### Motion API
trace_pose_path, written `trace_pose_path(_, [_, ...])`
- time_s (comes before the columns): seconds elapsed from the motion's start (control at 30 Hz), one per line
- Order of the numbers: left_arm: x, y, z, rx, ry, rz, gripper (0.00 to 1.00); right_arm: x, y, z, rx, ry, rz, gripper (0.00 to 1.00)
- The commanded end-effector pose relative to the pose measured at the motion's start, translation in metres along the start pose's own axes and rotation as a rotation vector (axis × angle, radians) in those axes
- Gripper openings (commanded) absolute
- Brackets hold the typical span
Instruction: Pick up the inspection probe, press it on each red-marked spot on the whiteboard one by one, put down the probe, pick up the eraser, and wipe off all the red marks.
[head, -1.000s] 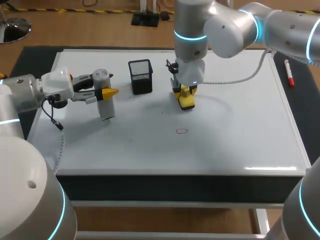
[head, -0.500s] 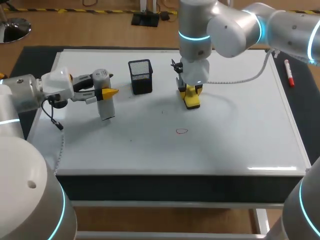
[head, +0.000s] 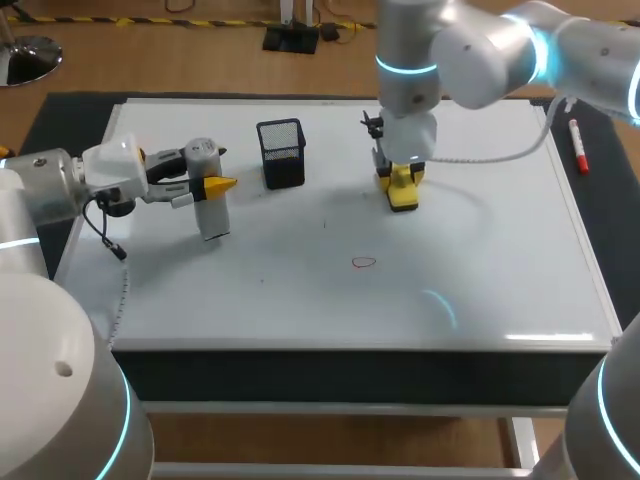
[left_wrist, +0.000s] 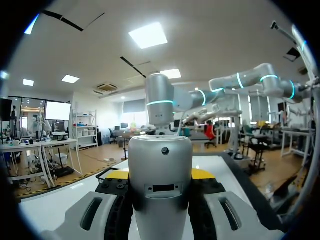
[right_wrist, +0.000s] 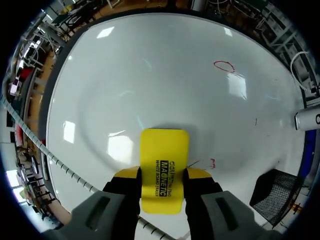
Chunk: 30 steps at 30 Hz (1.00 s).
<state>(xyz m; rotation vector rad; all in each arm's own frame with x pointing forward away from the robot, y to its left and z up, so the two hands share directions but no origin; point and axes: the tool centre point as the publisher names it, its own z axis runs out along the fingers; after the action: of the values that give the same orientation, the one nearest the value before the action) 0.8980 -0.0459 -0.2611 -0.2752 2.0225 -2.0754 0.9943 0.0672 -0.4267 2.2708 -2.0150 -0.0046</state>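
Overhead, the right gripper points down at the whiteboard. Its two fingers are closed from both sides on the yellow eraser, which projects below the tips. Whether the eraser touches the board cannot be told.

Seen from the right wrist, the eraser is clamped between the yellow tips of the right gripper. A small red tick lies just beside that gripper, and a red loop lies well ahead of it.

Overhead, the red loop is apart from both grippers. The left gripper reaches in level and grips the inspection probe, a grey cylinder held upright.

Seen from the left wrist, the inspection probe fills the gap of the left gripper, with both fingers against it.

A black mesh cup stands between the two grippers, nearer the left one.
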Motion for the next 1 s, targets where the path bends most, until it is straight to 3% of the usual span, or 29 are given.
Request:
trace_pose_path(0.03, [0.000,0.000,0.000,0.001,-0.001,0.002,0.00,0.012,-0.001,0.003,0.002,-0.001,0.006,0.00])
trace_pose_path(0.2, [0.000,0.000,0.000,0.001,-0.001,0.002,0.00,0.012,0.000,-0.013,0.028,-0.012,0.039,0.00])
trace_pose_path(0.43, [0.000,0.000,0.000,0.001,-0.001,0.002,0.00,-0.023,0.000,-0.043,0.059,-0.067,0.018,0.00])
trace_pose_path(0.77, [0.000,0.000,0.000,0.001,-0.001,0.002,0.00,-0.074,0.004,-0.027,0.038,-0.061,-0.040,0.00])
trace_pose_path(1.0, [0.000,0.000,0.000,0.001,-0.001,0.002,0.00,-0.083,0.009,-0.013,0.028,-0.031,-0.054,0.00])
